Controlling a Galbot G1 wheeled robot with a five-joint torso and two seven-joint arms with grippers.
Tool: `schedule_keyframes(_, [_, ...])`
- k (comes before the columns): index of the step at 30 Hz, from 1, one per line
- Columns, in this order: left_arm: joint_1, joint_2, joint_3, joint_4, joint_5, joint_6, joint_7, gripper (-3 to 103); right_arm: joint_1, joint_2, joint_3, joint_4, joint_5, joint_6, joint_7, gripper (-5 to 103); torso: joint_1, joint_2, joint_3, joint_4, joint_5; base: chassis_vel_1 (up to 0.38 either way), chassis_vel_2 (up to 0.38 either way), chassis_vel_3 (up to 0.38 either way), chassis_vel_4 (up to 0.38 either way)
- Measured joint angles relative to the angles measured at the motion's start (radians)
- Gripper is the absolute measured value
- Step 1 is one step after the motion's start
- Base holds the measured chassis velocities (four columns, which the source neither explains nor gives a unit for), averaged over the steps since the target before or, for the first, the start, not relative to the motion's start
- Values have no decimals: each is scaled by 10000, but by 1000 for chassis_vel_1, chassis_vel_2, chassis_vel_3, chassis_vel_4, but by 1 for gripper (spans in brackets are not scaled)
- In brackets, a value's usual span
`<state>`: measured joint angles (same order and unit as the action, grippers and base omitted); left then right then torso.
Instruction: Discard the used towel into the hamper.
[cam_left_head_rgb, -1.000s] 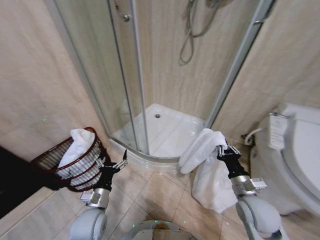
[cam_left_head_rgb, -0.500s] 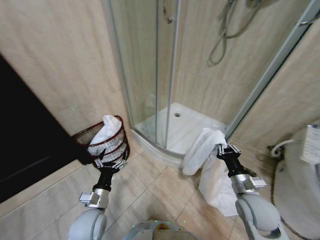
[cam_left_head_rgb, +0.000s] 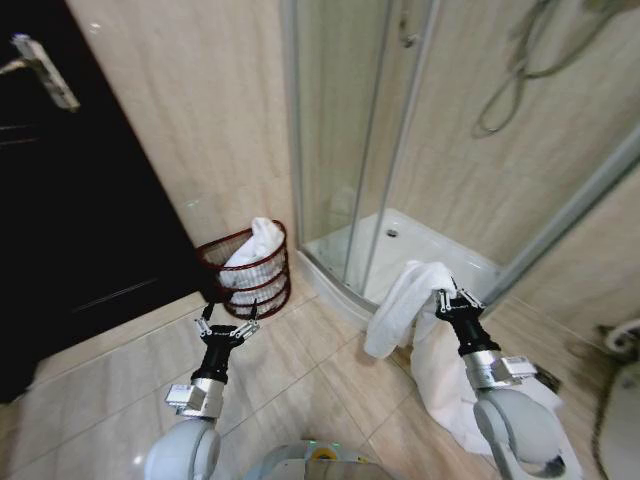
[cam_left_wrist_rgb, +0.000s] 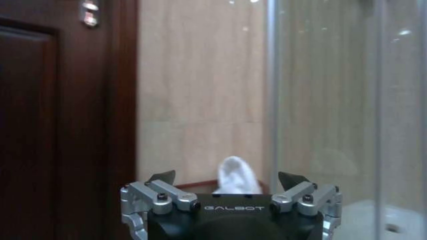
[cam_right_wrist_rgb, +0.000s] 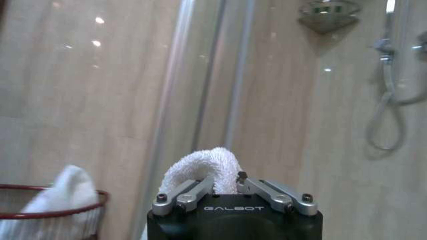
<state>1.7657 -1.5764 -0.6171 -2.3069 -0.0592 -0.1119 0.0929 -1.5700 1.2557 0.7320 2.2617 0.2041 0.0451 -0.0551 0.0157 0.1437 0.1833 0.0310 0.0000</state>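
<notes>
A white towel (cam_left_head_rgb: 410, 300) hangs in folds from my right gripper (cam_left_head_rgb: 449, 299), which is shut on its top edge above the floor tiles. The right wrist view shows the towel (cam_right_wrist_rgb: 200, 170) bunched between the closed fingers. The hamper (cam_left_head_rgb: 250, 282), a round dark reddish-brown openwork basket, stands against the wall beside the shower corner, with another white towel (cam_left_head_rgb: 256, 243) sticking out of it. My left gripper (cam_left_head_rgb: 226, 322) is open and empty, held up just short of the hamper. In the left wrist view the gripper (cam_left_wrist_rgb: 227, 176) frames that towel's tip (cam_left_wrist_rgb: 235, 176).
A glass shower enclosure (cam_left_head_rgb: 385, 150) with a raised white tray (cam_left_head_rgb: 420, 250) fills the right. A dark wooden door (cam_left_head_rgb: 70, 200) is on the left. Beige floor tiles (cam_left_head_rgb: 120, 370) lie open in front of the hamper.
The whole picture has shifted: the camera has swung left, bringing the dark door into view and taking the toilet out. The hamper now sits nearer the centre. Both grippers hold their poses.
</notes>
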Motion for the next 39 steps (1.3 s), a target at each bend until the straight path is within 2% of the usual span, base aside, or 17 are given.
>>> schedule_keyframes(15, [-47, -174, 912, 31, 803, 154, -482, 100, 156, -516, 101, -459, 377, 186, -53, 6, 1, 0, 0, 0, -1, 167, 84, 89, 162])
schedule_keyframes(19, [-69, -169, 1203, 69, 1003, 175, -852, 100, 207, -590, 98, -643, 421, 232, -55, 6, 0, 0, 0, 0, 3, 176, 102, 89, 146])
schedule_keyframes(22, [-184, -142, 1360, 112, 1346, 306, -1571, 100, 283, -616, 60, -751, 451, 255, -68, 6, 0, 0, 0, 0, 1, 158, 94, 81, 159])
schedule_keyframes(24, [-214, -144, 1371, 152, 1438, 316, -1706, 100, 303, -617, 56, -767, 463, 261, -68, 6, 0, 0, 0, -1, 3, 165, 100, 80, 157])
schedule_keyframes(27, [-318, -151, 1470, 321, 1866, 385, -2275, 100, 389, -634, 63, -775, 688, 268, -68, 6, 26, 62, 32, 4, -1, 120, 92, 87, 117])
schedule_keyframes(33, [-310, -176, 1662, 438, 1966, 375, -2447, 100, 426, -661, 134, -839, 805, 265, -63, 6, 49, 131, 88, 0, 2, 39, 48, 42, 38])
schedule_keyframes(39, [-285, -165, 1715, 450, 1965, 358, -2455, 100, 494, -597, 106, -816, 815, 283, -84, 6, 107, 366, 256, -2, 0, 0, 0, 0, 0])
